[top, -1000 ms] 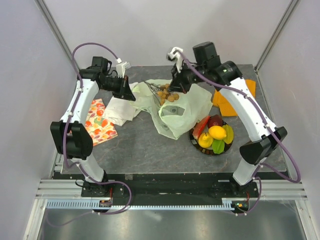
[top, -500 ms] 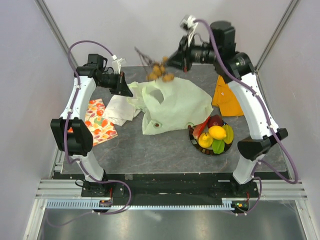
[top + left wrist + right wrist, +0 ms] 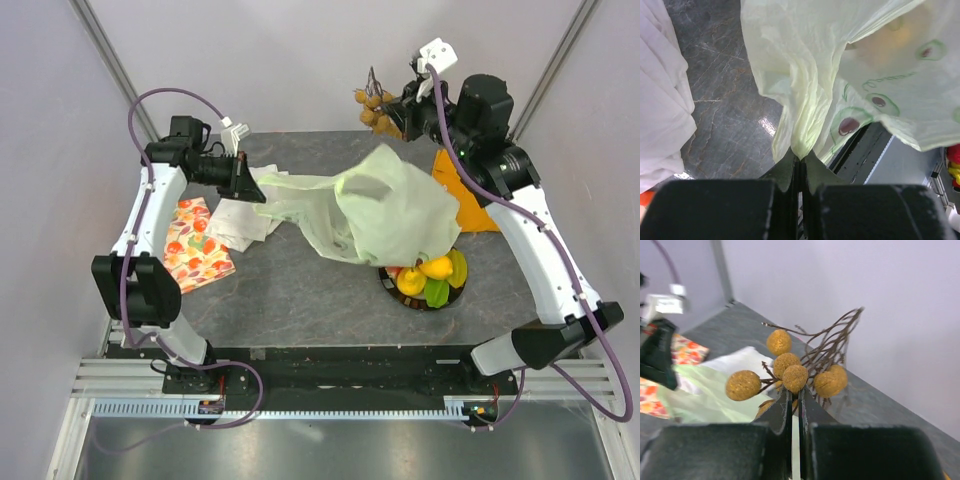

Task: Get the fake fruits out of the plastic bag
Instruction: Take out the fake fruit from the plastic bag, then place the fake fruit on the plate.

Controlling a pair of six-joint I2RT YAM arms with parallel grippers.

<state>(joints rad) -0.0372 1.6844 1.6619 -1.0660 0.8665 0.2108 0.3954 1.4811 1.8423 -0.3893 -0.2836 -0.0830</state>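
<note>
Left gripper (image 3: pixel 243 180): jaws pinched tight on a gathered fold of the plastic bag (image 3: pixel 385 215). The bag runs rightward from my grip, long axis across the table, its right end billowing over the dark dish (image 3: pixel 420 305).

Right gripper (image 3: pixel 402 105): closed on the twiggy stem of the brown-gold fruit bunch (image 3: pixel 374 108), held high above the table's back edge, clear of the bag.

The other fake fruits (image 3: pixel 435 267) sit in the dish, nearward of and below my right gripper; my right arm is the nearer one. The bag overlaps the dish's far side, which I judge a likely snag for set-down.
</note>
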